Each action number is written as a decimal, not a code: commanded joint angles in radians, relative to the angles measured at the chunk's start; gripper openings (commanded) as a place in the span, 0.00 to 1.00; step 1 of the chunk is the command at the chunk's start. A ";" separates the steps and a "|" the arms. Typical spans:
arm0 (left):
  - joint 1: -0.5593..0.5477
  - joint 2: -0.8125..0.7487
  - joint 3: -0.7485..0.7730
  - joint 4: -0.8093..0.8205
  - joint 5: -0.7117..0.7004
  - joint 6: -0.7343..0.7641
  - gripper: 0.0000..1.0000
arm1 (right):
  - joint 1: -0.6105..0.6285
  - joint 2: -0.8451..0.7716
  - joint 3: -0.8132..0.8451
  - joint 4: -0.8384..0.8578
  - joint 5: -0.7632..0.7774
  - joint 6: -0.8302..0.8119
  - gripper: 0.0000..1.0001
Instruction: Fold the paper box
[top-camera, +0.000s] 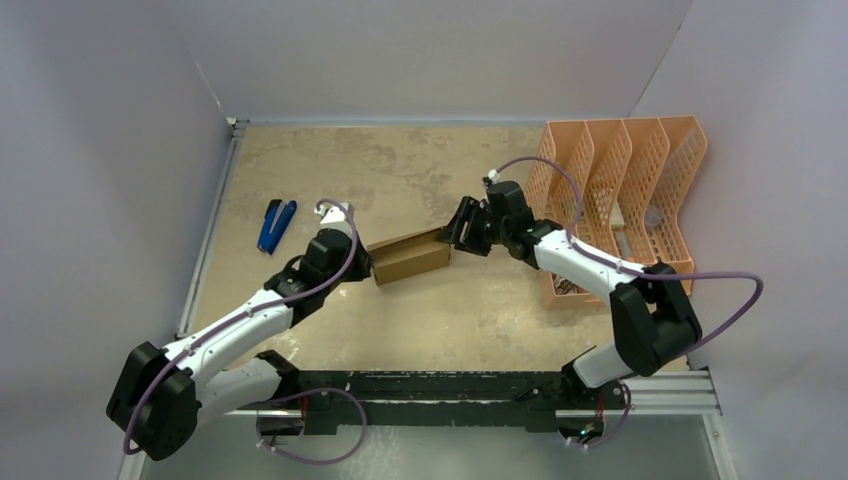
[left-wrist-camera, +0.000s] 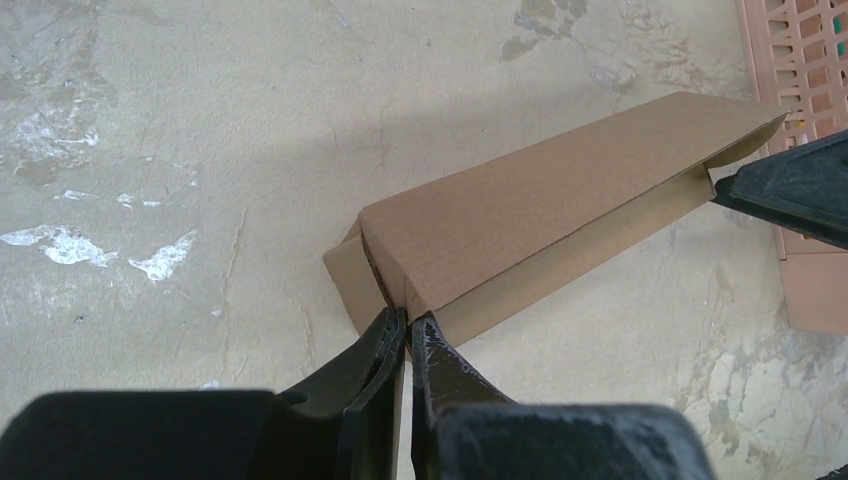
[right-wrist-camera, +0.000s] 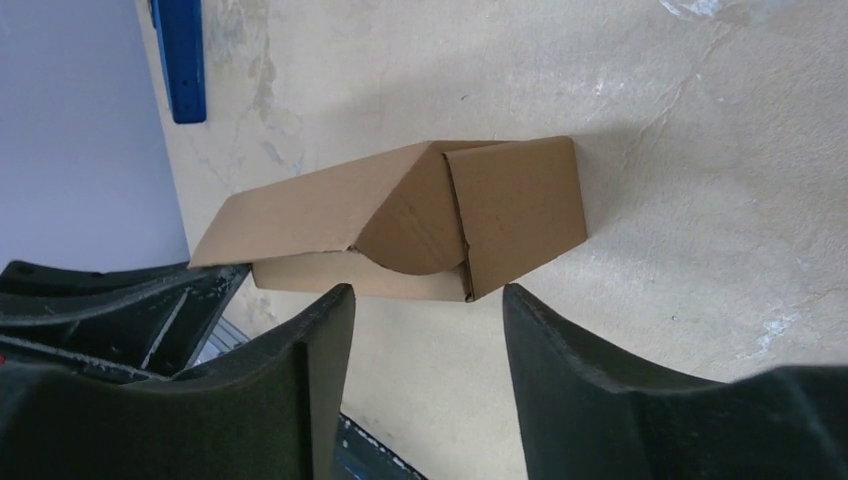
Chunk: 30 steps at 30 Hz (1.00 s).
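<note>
Box (top-camera: 410, 258) lies mid-way across the table (top-camera: 480, 320), half formed, its lid panel sloping over the base. Left gripper (left-wrist-camera: 407, 325) is pinched tight on the cardboard edge at the left end, anchoring it. Right gripper (right-wrist-camera: 425, 296) stands open and empty just off the right end, where a rounded tab and end flap gape. The right should push that flap squarely inward against a firm left pinch, so the box does not skid.

I've got both arms reaching toward centre. Left gripper (left-wrist-camera: 405, 338) pinched tight on the paper box (left-wrist-camera: 540, 205) corner, right gripper (right-wrist-camera: 425, 300) fingers spread apart.
</note>
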 joint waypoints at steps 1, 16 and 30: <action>-0.010 0.034 -0.002 -0.101 -0.023 0.031 0.06 | -0.014 -0.074 0.012 0.041 -0.055 -0.030 0.64; -0.025 0.039 0.002 -0.101 -0.024 0.044 0.06 | -0.053 0.038 0.093 0.115 -0.058 0.051 0.64; -0.030 0.066 0.044 -0.102 -0.026 0.013 0.26 | -0.054 0.023 -0.116 0.186 -0.082 -0.088 0.47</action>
